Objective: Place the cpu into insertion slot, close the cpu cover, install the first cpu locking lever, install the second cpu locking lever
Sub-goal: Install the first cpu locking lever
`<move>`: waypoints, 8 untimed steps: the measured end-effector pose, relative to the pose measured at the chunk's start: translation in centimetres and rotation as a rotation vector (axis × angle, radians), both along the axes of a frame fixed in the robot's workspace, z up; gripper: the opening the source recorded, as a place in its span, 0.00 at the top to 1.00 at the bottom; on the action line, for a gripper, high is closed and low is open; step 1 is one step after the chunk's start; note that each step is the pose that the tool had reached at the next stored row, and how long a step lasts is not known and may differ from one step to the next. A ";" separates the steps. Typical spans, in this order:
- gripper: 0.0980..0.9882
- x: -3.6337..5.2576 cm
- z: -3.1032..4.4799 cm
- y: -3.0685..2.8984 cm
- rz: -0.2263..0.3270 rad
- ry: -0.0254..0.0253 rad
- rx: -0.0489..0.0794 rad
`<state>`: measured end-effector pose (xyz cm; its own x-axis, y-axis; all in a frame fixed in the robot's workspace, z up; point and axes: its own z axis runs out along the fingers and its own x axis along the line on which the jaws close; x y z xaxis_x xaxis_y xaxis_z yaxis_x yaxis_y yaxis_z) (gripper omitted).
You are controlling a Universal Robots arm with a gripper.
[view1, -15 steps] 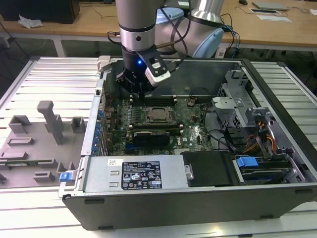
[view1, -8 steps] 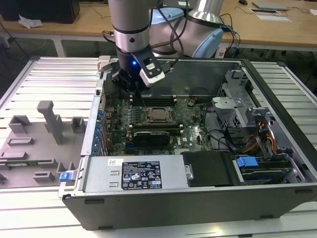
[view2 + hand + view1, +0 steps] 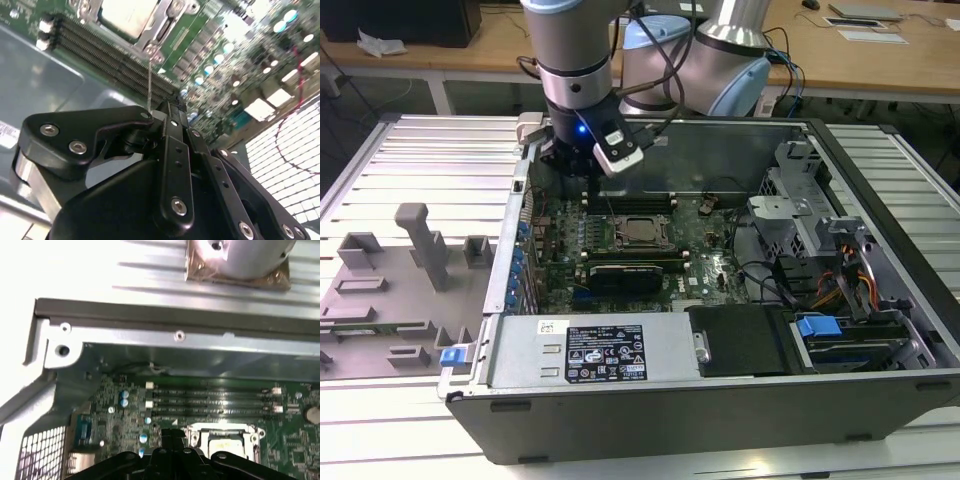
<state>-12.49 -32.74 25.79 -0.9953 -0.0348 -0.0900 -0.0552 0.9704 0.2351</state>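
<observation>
The gripper (image 3: 172, 106) hangs beside the chip (image 3: 127, 15), seated under its cover (image 3: 167, 22), fingers (image 3: 176, 131) closed into one slim tip, apparently to press the lever (image 3: 149, 80).

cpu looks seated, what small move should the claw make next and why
Probably nudge the claw against the thin lever and press it down flat. The cover looks shut over the cpu, yet that lever stands upright just beside the claw's tip, seemingly unlatched.

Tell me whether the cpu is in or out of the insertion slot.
In: the cpu lies flat inside the insertion slot, with the cpu cover down around it.
</observation>
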 end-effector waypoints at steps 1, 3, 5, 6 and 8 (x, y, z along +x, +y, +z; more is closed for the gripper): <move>0.99 -0.01 0.00 0.00 0.000 -0.0014 0.011; 0.99 -0.04 -0.01 0.00 0.000 -0.0049 0.038; 0.99 -0.03 -0.05 0.01 0.000 -0.0053 0.041; 0.99 0.16 -0.08 0.00 0.000 -0.0053 0.042; 0.99 0.72 -0.09 -0.02 0.000 -0.0052 0.041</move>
<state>-11.76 -32.75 25.70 -0.9948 -0.0313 -0.0966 -0.0568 0.9598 0.2748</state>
